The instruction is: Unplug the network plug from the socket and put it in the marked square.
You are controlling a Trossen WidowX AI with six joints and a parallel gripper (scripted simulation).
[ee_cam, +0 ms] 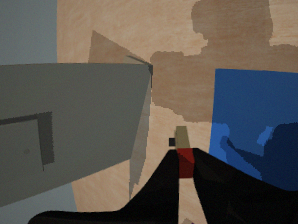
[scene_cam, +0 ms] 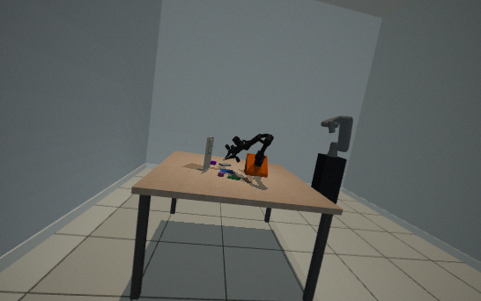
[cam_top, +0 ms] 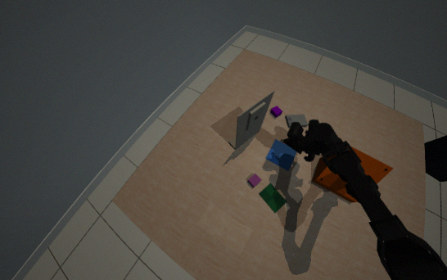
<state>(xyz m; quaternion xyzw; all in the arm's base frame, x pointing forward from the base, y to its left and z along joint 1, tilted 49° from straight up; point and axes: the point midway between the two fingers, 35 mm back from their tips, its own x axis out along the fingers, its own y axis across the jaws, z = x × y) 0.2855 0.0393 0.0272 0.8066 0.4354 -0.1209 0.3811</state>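
Evidently the plug was out of its socket: the wrist view showed its red body clamped in the gripper, fingers nearly closed and firm on it, pale end projecting past the tips. In the other two views it was too small to make out well.

Upright panel stood apart from the plug. Fingers slanted down toward the table, plug above the surface. Blue square lay just beside its line in the wrist view; likely the marked target, though a green patch lay further off and no view settled it.

Step in hand, by my reading: carrying the plug over for placing. Good practice called for centring the plug itself, not the wrist, over the square, then a slow descent with the tilt checked, as the projecting end could touch first and twist the grip. Full contact wanted before opening, fingers spread only enough to free the body, then a straight lift clear. A sideways retreat risked dragging so small a piece over the edge.
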